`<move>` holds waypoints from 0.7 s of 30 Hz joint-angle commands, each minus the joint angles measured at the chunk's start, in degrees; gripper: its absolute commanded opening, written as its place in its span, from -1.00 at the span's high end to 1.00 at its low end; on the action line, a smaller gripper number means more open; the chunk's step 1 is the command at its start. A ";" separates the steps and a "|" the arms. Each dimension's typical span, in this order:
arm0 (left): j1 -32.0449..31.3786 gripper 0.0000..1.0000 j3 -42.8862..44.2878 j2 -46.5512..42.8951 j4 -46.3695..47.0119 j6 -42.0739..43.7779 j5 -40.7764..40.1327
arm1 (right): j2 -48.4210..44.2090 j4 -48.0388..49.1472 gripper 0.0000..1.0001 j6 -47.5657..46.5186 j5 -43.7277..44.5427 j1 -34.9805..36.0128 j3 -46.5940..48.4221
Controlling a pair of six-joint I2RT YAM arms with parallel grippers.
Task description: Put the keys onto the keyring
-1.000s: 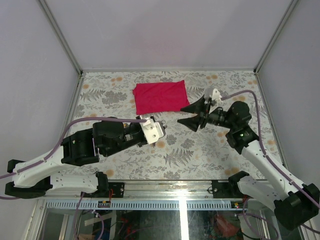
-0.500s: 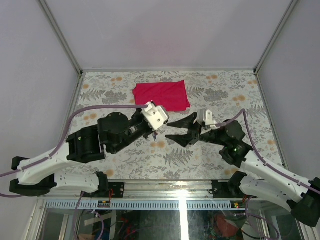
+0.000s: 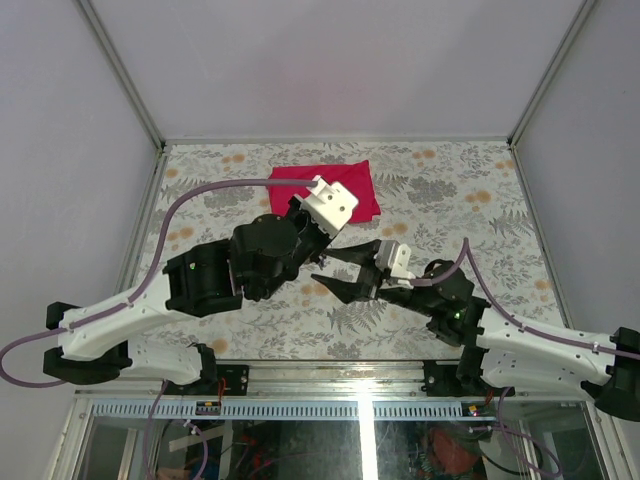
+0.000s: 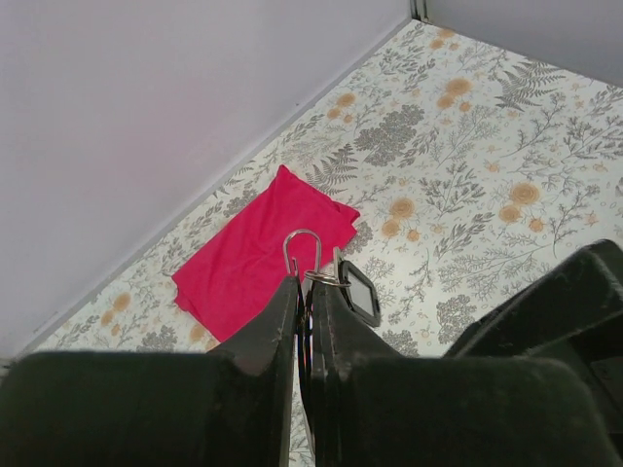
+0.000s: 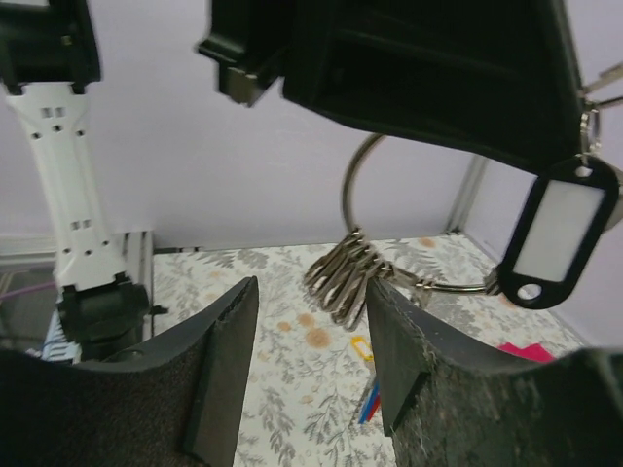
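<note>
Left pincer point(image 4: 304, 292) clamps the keyring point(image 5: 344, 199), a silver bunch point(image 5: 341, 282) and black tag point(image 5: 557, 229) hanging from it; right pincer point(image 5: 310, 292) gapes empty

Soft, even, bright light, faint shadows; up close the right gripper point(image 5: 310, 292) looms dark and seemingly slightly blurred

I see a red cloth point(image 4: 255, 261) lying flat on the floral-patterned tabletop point(image 4: 487, 146) near its far edge; a black-framed white tag point(image 5: 560, 233) dangles.
</note>
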 commanded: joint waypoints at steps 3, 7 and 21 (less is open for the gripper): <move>0.46 1.00 2.79 0.31 2.67 -4.13 -3.12 | 5.65 12.71 -0.10 -0.99 9.45 0.51 2.99; 0.46 1.00 3.05 0.78 2.94 -4.71 -3.59 | 8.34 17.32 -0.06 0.40 10.09 0.55 3.43; 0.68 1.00 3.21 1.82 2.94 -5.06 -5.21 | 5.82 17.61 0.00 0.52 10.48 0.58 3.16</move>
